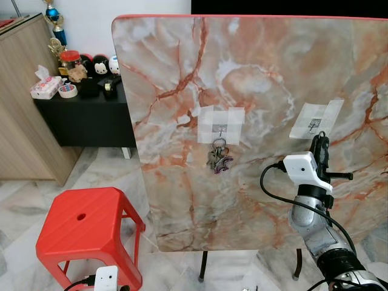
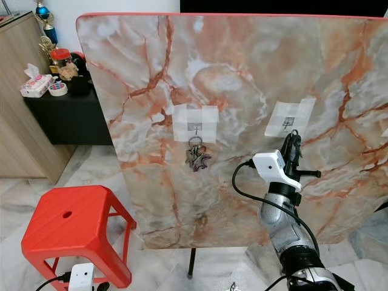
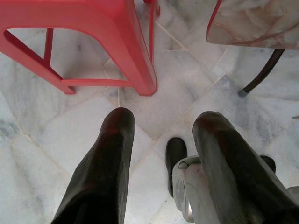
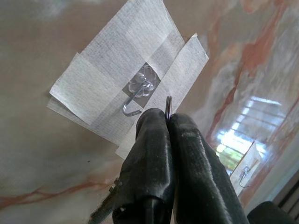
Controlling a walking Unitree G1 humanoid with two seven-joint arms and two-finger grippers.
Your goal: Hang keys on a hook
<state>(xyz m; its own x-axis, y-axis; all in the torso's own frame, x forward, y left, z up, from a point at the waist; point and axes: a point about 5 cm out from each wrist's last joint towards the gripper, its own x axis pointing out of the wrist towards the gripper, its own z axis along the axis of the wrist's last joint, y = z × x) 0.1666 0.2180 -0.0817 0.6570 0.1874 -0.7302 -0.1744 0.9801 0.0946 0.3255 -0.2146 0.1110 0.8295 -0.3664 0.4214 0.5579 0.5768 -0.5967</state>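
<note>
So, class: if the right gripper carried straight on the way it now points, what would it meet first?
Probably the taped hook on the marble board. The right gripper, shut on a key ring, points just beside the hook; depth is unclear, so tape may come first.

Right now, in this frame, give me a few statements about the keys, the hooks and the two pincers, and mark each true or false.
1. A bunch of keys already hangs on the left taped metal hook of the upright marble-patterned board. True.
2. The right pincer is open and empty. False: its fingers are shut on a thin metal key ring.
3. That ring is already looped over the right taped metal hook. False: it sits beside the hook, not on it.
4. The left pincer points down at the floor near the red plastic stool. True.
5. The stool stands to the board's right. False: to its left.
</note>
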